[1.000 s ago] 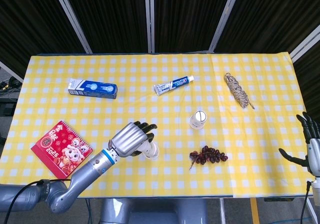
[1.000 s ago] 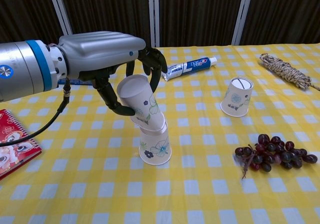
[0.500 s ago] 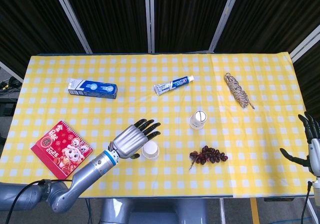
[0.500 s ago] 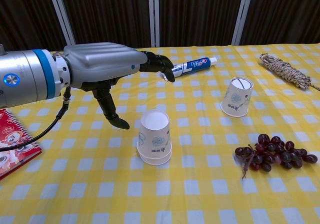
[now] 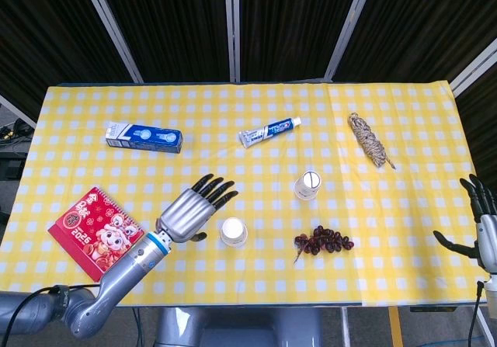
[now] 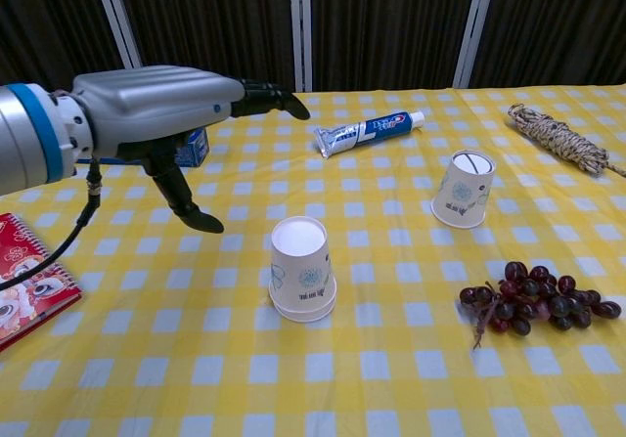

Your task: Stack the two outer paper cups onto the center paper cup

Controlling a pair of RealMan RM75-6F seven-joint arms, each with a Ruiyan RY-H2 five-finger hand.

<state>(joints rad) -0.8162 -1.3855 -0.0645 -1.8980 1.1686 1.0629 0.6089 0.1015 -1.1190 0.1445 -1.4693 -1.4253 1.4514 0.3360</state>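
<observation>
Two white paper cups with a blue flower print stand nested upside down as one stack (image 5: 233, 232) (image 6: 302, 270) near the table's front middle. A third cup (image 5: 307, 185) (image 6: 463, 191) stands upside down, slightly tilted, to the right and further back. My left hand (image 5: 190, 209) (image 6: 156, 114) hovers open just left of the stack, fingers stretched out, touching nothing. At the far right edge of the head view, off the table, my right hand (image 5: 479, 227) hangs open and empty.
A bunch of dark grapes (image 5: 322, 241) (image 6: 533, 299) lies right of the stack. A red booklet (image 5: 95, 231) sits at the front left. Further back lie a toothpaste box (image 5: 144, 137), a toothpaste tube (image 5: 269, 131) (image 6: 366, 131) and a rope coil (image 5: 369, 140) (image 6: 559, 137).
My left hand set the tilted cup down over the center cup, let go, spread its fingers and drew back to the left. The right hand barely moved.
</observation>
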